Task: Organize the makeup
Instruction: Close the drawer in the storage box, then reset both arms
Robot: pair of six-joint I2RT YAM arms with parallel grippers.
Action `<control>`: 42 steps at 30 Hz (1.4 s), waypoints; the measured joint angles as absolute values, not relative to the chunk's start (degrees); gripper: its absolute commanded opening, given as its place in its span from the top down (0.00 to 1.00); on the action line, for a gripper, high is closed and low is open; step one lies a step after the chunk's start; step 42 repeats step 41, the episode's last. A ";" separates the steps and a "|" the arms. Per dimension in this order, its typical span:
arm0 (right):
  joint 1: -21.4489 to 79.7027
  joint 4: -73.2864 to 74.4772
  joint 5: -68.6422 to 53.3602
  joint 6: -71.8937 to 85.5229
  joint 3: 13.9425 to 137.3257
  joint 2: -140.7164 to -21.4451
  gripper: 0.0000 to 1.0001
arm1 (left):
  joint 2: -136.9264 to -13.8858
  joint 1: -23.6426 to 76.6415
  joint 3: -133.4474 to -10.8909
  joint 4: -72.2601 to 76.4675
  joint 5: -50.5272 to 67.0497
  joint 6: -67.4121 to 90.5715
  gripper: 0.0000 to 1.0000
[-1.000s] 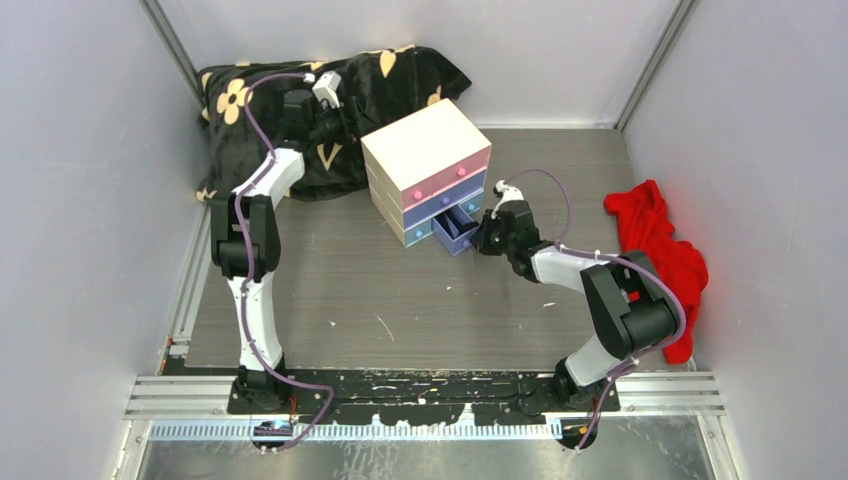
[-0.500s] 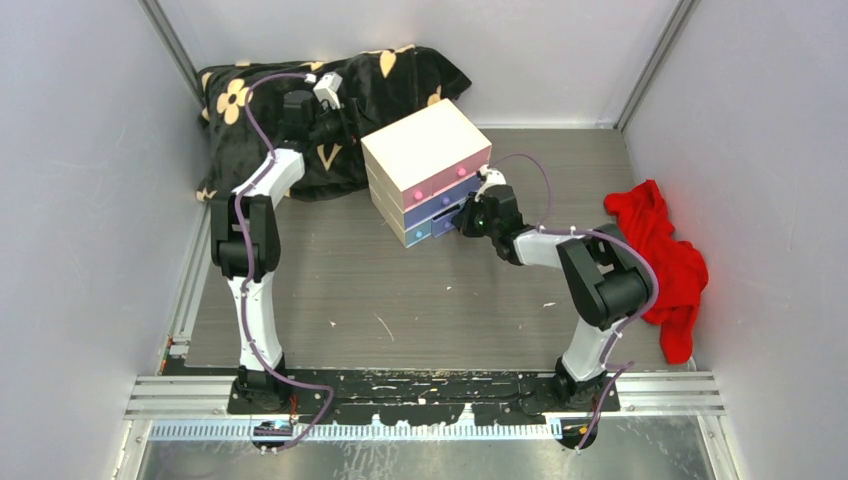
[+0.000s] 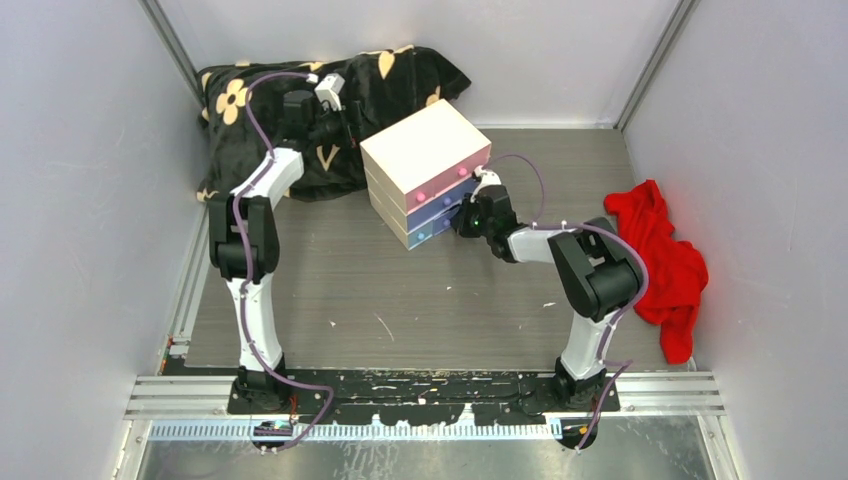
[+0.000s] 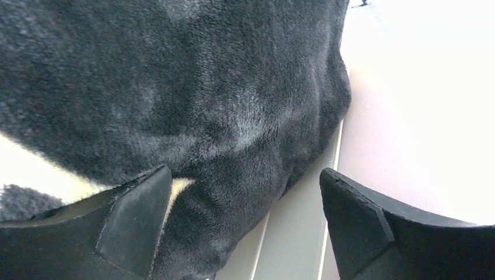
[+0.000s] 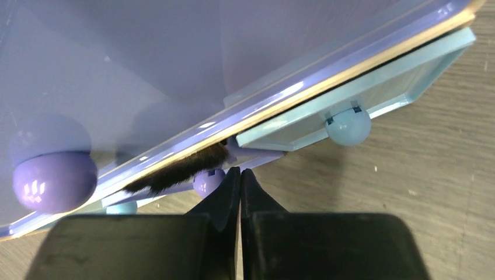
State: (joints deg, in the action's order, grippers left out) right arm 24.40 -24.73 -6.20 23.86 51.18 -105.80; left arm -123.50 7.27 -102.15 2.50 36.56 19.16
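Since a second ago the small purple drawer [image 5: 257,158] in the bottom row of the drawer box [image 3: 425,145] has been pushed from well out to almost flush, and the right gripper [image 3: 470,215] has been carried in with it. That gripper is seen with its fingers pressed together and nothing between them, its tips set against the drawer front just beside the small purple knob [image 5: 207,181]. A dark tuft [image 5: 175,172], judged to be brush bristles, is caught in the seam above that drawer. The makeup is therefore taken to lie inside the box, which stands toward the far edge of the tabletop [image 3: 400,300]. No other piece is shown in any view. The left gripper [image 3: 345,122] is spread wide and holds nothing, over the black blanket [image 3: 400,75] at the far left corner, just at the box's rear.

The closing of the drawer is judged nearly finished. The push should be kept gentle and straight along the drawer's travel, since the box could be slid or turned on the tabletop. Should the bristles be pinched, the drawer would best be eased out a little, the brush tucked in, and the front then pressed home.
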 measured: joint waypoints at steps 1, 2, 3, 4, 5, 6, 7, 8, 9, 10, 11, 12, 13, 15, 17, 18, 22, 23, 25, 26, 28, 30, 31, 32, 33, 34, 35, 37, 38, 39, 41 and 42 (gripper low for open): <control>24.45 -24.38 -5.89 23.57 50.63 -105.14 0.75 | -123.22 7.38 -102.15 1.63 36.51 18.68 0.00; 24.58 -23.86 -5.58 23.27 49.80 -103.96 0.58 | -122.93 7.49 -102.15 0.89 36.34 18.28 0.00; 24.82 -22.76 -4.56 22.44 48.75 -102.17 0.19 | -122.56 7.70 -102.13 -0.14 35.88 17.54 0.00; 24.93 -21.65 -3.77 22.13 47.68 -100.27 0.02 | -122.06 7.90 -102.13 -1.28 35.18 16.95 0.00; 25.10 -20.32 -3.25 21.58 46.22 -97.49 0.00 | -121.58 8.01 -101.89 -2.09 34.61 16.32 0.00; 25.50 -18.94 -2.68 20.73 45.04 -94.41 0.00 | -120.77 8.16 -101.08 -2.92 33.71 15.92 0.00; 26.11 -17.61 -2.00 19.68 44.03 -91.05 0.00 | -119.79 8.27 -100.05 -3.68 32.95 15.51 0.00; 26.63 -16.40 -1.30 18.87 43.33 -87.77 0.00 | -118.54 8.38 -98.52 -4.43 32.01 14.96 0.00; 27.05 -14.90 -0.60 17.96 42.96 -84.36 0.00 | -117.36 8.45 -97.01 -4.86 31.20 14.63 0.00; 27.44 -13.74 0.10 17.12 42.78 -81.17 0.00 | -115.92 8.51 -95.22 -5.30 30.33 14.37 0.00; 27.75 -12.62 0.86 16.29 42.74 -78.15 0.00 | -114.50 8.54 -93.25 -5.72 29.21 14.15 0.00; 27.81 -11.77 1.52 15.75 42.72 -75.92 0.00 | -113.06 8.56 -91.33 -6.33 28.08 13.89 0.00; 27.81 -10.83 2.42 15.00 42.63 -73.34 0.00 | -111.68 8.56 -89.41 -7.09 26.63 13.43 0.00; 27.75 -8.86 4.03 13.93 42.50 -69.45 0.00 | -109.71 8.54 -87.11 -8.69 23.99 12.97 0.00; 27.64 -6.61 5.56 13.34 42.50 -66.46 0.00 | -108.49 8.58 -86.11 -10.55 21.37 12.73 0.00; 27.64 -5.63 6.31 13.34 42.50 -65.52 0.00 | -107.98 8.58 -85.95 -11.27 20.23 12.75 0.00; 27.64 -0.08 10.15 14.76 42.52 -63.16 0.00 | -104.81 7.84 -84.79 -13.67 17.06 13.56 0.00; 27.64 1.04 11.18 15.22 42.52 -62.83 0.00 | -103.79 7.57 -84.16 -13.85 16.67 13.85 0.00; 27.64 3.70 13.56 16.08 42.52 -61.84 0.00 | -100.01 6.63 -81.19 -13.65 15.40 14.61 0.00; 27.64 4.51 14.46 16.43 42.52 -61.32 0.00 | -98.19 6.42 -79.83 -13.54 14.85 14.76 0.00; 27.64 5.69 16.36 16.95 42.54 -60.03 0.00 | -94.15 5.80 -77.19 -13.61 13.54 14.83 0.00; 27.64 6.52 18.15 17.34 42.92 -59.05 0.00 | -91.20 5.65 -76.42 -13.91 12.34 14.79 0.00; 27.64 6.74 18.70 17.39 43.24 -58.87 0.00 | -90.32 5.67 -76.49 -13.87 11.88 14.68 0.00; 27.64 7.29 19.42 17.47 43.83 -58.87 0.00 | -89.47 5.67 -76.64 -14.02 11.27 14.50 0.00; 27.64 7.68 20.03 17.52 44.47 -58.96 0.00 | -88.84 5.67 -76.73 -14.11 10.90 14.39 0.00; 27.64 8.19 20.67 17.52 45.21 -59.20 0.00 | -88.49 5.76 -76.79 -14.28 10.52 14.28 0.00; 27.64 8.60 21.19 17.52 45.89 -59.51 0.00 | -88.23 5.78 -76.79 -14.46 10.37 14.26 0.00; 27.64 9.06 21.93 17.52 46.87 -60.14 0.00 | -88.12 5.78 -76.77 -14.90 10.04 14.26 0.00; 27.64 9.15 22.13 17.52 47.05 -60.38 0.00 | -88.12 5.78 -76.60 -14.90 10.00 14.24 0.00; 27.64 9.21 22.24 17.50 47.05 -60.42 0.00 | -88.07 5.78 -76.40 -14.92 10.00 14.26 0.00; 27.64 9.54 22.46 17.50 47.05 -60.42 0.00 | -87.96 5.78 -75.88 -14.98 9.96 14.26 0.00; 27.64 9.54 22.46 17.50 47.05 -60.42 0.00 | -87.96 5.78 -75.88 -14.98 9.96 14.26 0.00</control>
